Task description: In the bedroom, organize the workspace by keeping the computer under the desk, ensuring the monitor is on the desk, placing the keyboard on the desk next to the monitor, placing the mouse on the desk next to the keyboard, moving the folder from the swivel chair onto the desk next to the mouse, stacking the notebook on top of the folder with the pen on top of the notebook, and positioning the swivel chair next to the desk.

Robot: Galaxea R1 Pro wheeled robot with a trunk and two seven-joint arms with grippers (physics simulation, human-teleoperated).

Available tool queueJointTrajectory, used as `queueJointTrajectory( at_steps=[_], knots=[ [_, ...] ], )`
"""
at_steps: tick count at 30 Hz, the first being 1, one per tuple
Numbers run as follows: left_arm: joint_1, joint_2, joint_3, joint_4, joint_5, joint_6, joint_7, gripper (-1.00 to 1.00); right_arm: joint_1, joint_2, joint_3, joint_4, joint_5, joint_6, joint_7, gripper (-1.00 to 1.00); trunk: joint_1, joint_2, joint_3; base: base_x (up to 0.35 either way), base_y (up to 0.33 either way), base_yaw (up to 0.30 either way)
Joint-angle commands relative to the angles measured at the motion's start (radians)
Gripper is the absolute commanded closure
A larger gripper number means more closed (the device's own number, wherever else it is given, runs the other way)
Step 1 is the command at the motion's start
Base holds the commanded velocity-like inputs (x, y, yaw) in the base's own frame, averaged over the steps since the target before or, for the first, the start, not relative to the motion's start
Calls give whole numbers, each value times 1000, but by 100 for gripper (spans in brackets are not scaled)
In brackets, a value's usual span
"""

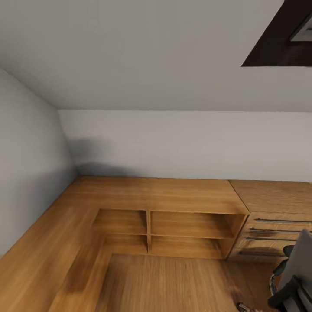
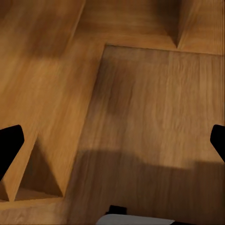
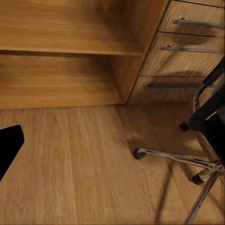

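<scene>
The swivel chair stands at the lower right of the head view, showing its grey back and a black armrest. In the right wrist view its chrome base and casters rest on the wooden floor beside my right gripper. That gripper is open, with one black fingertip at the picture's edge. My left gripper hangs open over bare floor with nothing between its fingers. The desk, computer, monitor, keyboard, mouse, folder, notebook and pen are out of view.
Low light-wood shelving runs along the grey wall and turns down the left side. A light-wood drawer unit with bar handles adjoins it on the right, close behind the chair. A dark panel sits in the top right corner.
</scene>
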Motion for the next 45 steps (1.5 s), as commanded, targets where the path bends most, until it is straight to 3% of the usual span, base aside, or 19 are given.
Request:
queueJointTrajectory(
  at_steps=[1, 25, 38, 45],
  knots=[
    [-1, 0, -8, 0, 0, -2, 11, -100, -1, 0, 8, 1, 2, -1, -10, -100, 1, -2, -2, 166, 25, -292],
    [-1, 0, -7, 0, 1, -2, 17, -100, -1, 0, 8, 0, 2, -1, -12, -100, 1, -2, 10, 311, 7, -292],
    [-1, 1, -7, 0, 1, -1, 14, -100, -1, 0, 9, 2, 2, 17, -9, -100, 1, -2, 16, 41, 2, -292],
    [-1, 1, -7, 0, 1, -1, 14, -100, -1, 0, 5, 1, 2, 31, 27, -100, 1, -2, 19, 5, 32, -292]
  ],
)
